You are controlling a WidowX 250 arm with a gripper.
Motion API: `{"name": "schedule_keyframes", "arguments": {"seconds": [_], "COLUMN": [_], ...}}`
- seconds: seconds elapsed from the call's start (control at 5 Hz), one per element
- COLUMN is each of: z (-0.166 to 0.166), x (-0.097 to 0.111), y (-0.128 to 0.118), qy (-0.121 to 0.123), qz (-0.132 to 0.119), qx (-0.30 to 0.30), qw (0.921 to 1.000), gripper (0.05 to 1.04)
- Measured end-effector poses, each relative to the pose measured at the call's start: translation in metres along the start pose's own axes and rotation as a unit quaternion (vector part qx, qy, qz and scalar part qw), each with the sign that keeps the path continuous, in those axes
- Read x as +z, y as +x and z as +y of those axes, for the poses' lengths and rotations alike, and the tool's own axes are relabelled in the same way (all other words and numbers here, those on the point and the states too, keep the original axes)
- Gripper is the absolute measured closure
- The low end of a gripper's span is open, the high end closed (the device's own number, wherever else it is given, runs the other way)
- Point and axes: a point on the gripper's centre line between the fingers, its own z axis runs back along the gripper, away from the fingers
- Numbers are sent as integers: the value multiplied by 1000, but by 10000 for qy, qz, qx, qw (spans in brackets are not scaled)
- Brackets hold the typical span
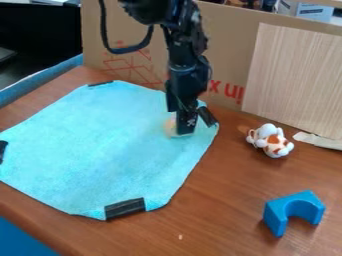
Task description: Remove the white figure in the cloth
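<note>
The black gripper hangs down at the right part of the light blue cloth, low over its surface near the right corner. Partly hidden behind the gripper's left side is a small pale, whitish-yellow thing on the cloth; its shape cannot be made out, nor whether it is held. A white figure with orange-brown patches lies on the brown table, off the cloth and to the right of the gripper.
A blue arch-shaped block stands at the front right of the table. Black tape marks the cloth's front edge. Behind the arm rises a cardboard wall with a wood-grain panel at right.
</note>
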Motion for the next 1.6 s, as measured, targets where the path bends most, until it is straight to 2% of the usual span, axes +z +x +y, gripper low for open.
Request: {"name": "schedule_keyframes", "arguments": {"seconds": [0.2, 0.4, 0.6, 0.8, 1.0, 1.2, 1.4, 1.6], "z": [-1, 2, 2, 1, -9, -37, -63, -101], "x": [-4, -5, -5, 4, 30, 42, 43, 36], "y": [0, -4, -7, -17, -18, -14, -20, -22], "qy": [-161, -283, -361, -393, -71, 85, 111, -6], "qz": [113, 184, 91, 3, -278, -338, -340, -259], "qx": [56, 220, 274, 276, 74, -342, -728, -1301], "qw": [9998, 9992, 9989, 9988, 9996, 9988, 9967, 9912], "gripper": [137, 239, 256, 256, 256, 256, 256, 256]}}
